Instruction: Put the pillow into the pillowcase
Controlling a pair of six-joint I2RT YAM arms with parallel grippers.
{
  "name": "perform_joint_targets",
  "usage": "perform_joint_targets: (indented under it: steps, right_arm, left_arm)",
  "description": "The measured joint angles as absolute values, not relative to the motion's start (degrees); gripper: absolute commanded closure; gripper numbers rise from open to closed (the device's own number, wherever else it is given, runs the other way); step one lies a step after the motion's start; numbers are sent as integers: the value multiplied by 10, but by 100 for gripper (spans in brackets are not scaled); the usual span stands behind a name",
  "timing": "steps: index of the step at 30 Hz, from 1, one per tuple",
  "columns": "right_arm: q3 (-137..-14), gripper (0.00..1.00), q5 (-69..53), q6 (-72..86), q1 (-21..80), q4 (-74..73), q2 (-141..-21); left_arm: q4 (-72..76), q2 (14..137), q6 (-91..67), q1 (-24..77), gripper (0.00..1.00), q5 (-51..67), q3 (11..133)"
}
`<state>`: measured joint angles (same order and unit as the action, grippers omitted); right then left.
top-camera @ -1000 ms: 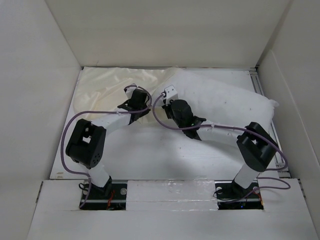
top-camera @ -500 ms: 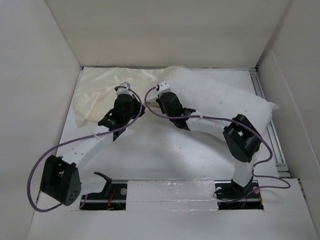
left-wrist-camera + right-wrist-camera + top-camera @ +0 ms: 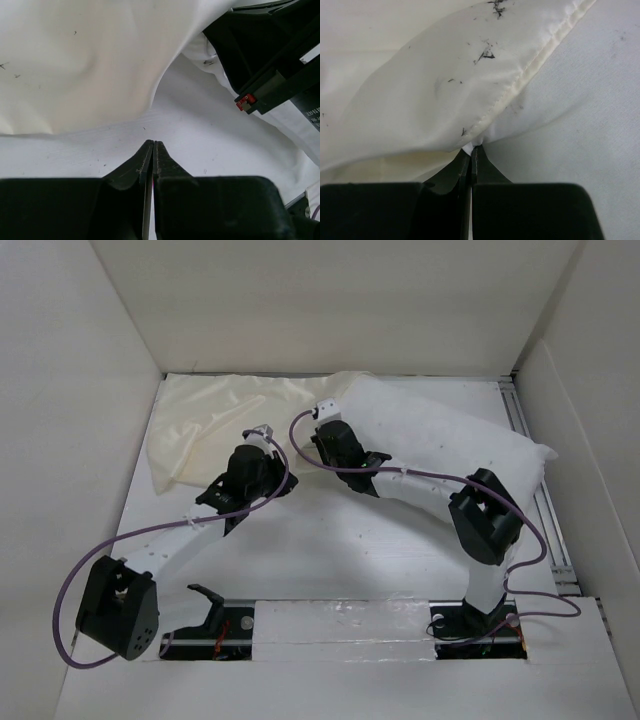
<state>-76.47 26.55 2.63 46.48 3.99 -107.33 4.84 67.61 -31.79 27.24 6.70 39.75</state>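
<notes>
The plump white pillow (image 3: pixel 450 445) lies across the back right of the table. The thin cream pillowcase (image 3: pixel 205 420) lies at the back left, its right end overlapping the pillow's left end. My right gripper (image 3: pixel 322 420) is at that overlap. In the right wrist view it (image 3: pixel 471 148) is shut on a small white tip of the pillow (image 3: pixel 580 90), just under the pillowcase's stitched hem (image 3: pixel 520 80). My left gripper (image 3: pixel 264 434) is shut and empty over the table, just short of the pillowcase's edge (image 3: pixel 75 65), as the left wrist view (image 3: pixel 152 143) shows.
White walls enclose the table (image 3: pixel 330 540) on the left, back and right. A metal rail (image 3: pixel 545 510) runs along the right edge. The right arm's black wrist (image 3: pixel 265 55) is close on the left gripper's right.
The left arm has risen and stretched out, its elbow swung to the near left. The right gripper has shifted slightly back and left. The pillowcase's near edge has bunched up.
</notes>
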Motion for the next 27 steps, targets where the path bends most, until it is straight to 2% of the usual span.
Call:
perform_joint_targets:
  steps: [3,4,5,6,7,10,13,14,15,17,18,19,21,26,27]
  right_arm:
    - [-771,100,276,39,466,23,-1073]
    - [-778,100,281,42,467,13,-1074]
    - [-786,100,286,44,470,3,-1075]
    - [-793,100,291,46,471,-3,-1076]
    - [-799,100,296,47,472,-8,-1077]
    - [-802,100,295,48,475,-16,-1078]
    - [-804,96,274,50,474,-25,-1083]
    - [-804,95,265,50,474,-27,-1085]
    - [-805,83,255,50,473,-31,-1086]
    - [-805,53,246,52,473,-35,-1087]
    - [-805,32,241,52,474,-37,-1087]
    - [-805,24,236,52,474,-39,-1087]
    - [-800,22,221,54,477,-39,-1081]
    - [-720,20,183,84,472,-45,-998]
    - [-703,20,178,90,464,-46,-978]
  left_arm:
    - [35,672,-323,272,100,71,398]
    - [23,667,-327,272,90,70,399]
    - [11,662,-330,272,76,71,401]
    - [-1,656,-332,272,55,71,403]
    - [-10,648,-333,272,50,73,406]
    - [-33,622,-344,272,42,77,421]
    - [-37,611,-347,272,38,86,446]
    - [-37,609,-348,273,32,86,451]
    - [-39,608,-349,273,28,81,455]
    - [-49,607,-354,274,27,65,462]
    - [-57,607,-356,275,25,57,466]
    - [-62,608,-357,276,25,52,471]
    - [-76,621,-358,276,25,44,492]
    - [-78,695,-358,283,48,82,571]
    - [-80,709,-355,294,57,90,590]
